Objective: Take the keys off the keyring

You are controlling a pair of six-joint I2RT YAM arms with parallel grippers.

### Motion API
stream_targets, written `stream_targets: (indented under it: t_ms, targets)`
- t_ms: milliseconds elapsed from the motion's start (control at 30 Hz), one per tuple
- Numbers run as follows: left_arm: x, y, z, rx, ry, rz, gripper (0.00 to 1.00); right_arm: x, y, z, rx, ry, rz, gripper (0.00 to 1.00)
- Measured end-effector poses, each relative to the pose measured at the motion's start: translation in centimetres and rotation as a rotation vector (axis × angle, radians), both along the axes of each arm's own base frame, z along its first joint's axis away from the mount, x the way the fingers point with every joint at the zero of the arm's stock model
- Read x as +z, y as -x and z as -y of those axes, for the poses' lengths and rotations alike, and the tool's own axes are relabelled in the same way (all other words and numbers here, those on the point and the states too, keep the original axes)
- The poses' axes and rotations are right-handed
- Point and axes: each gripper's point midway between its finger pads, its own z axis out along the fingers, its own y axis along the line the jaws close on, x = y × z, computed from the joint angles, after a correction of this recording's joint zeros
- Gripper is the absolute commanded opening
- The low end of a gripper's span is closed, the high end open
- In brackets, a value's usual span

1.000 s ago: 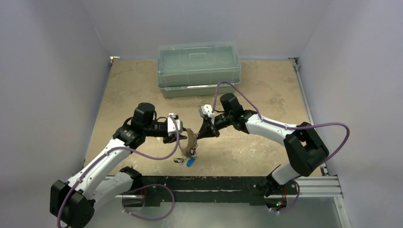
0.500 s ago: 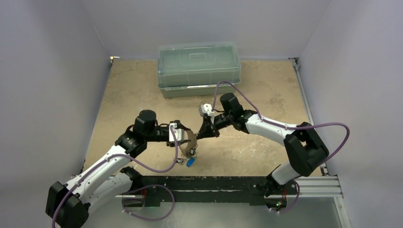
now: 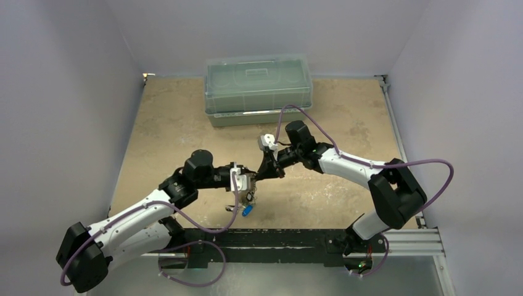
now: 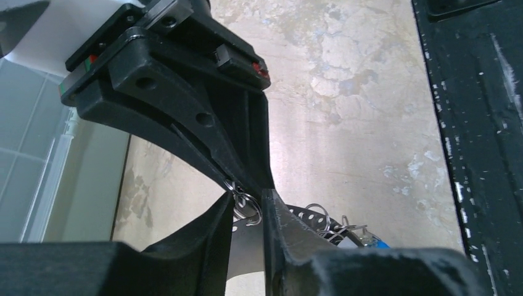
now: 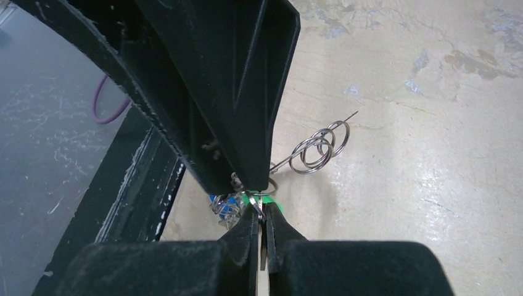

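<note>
The keyring shows as a dark curved perforated band (image 4: 308, 216) carrying small wire rings. It hangs between both grippers above the table. My right gripper (image 5: 263, 209) is shut on the band's thin edge, just below a green key head (image 5: 275, 203). A blue-headed key (image 5: 223, 203) and silver keys (image 3: 247, 208) dangle underneath. My left gripper (image 4: 247, 196) meets the right gripper (image 3: 259, 177) tip to tip. Its fingers are closing on one small wire ring (image 4: 248, 208), which spans the narrow gap. A short chain of rings (image 5: 317, 148) juts out beside the grippers.
A translucent green lidded box (image 3: 258, 89) stands at the back of the tan table (image 3: 345, 191). A black rail (image 3: 277, 237) runs along the near edge, just below the hanging keys. Pale walls close in on both sides.
My left arm has swung right until its gripper meets the right gripper. Its jaws have narrowed round the small ring. The right arm has held still.
</note>
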Motion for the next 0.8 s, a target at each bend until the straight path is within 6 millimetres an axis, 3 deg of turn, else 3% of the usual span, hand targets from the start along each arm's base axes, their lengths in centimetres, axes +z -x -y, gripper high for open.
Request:
stream_targets:
  t_ms: [167,300,800]
  targets:
    - [-0.18,-0.86,-0.25,0.051,-0.008,0.000,0.12,-0.01,-0.07,0.05,-0.002,0.001,0.002,0.00]
    - [-0.25,-1.05,-0.53,0.079,-0.012,-0.013,0.00,0.02,-0.01,0.13,0.002,0.001,0.009,0.00]
    - [-0.14,-1.17,-0.58,0.141,0.008,-0.092,0.00,0.21,-0.04,0.35,0.010,0.002,0.049,0.00]
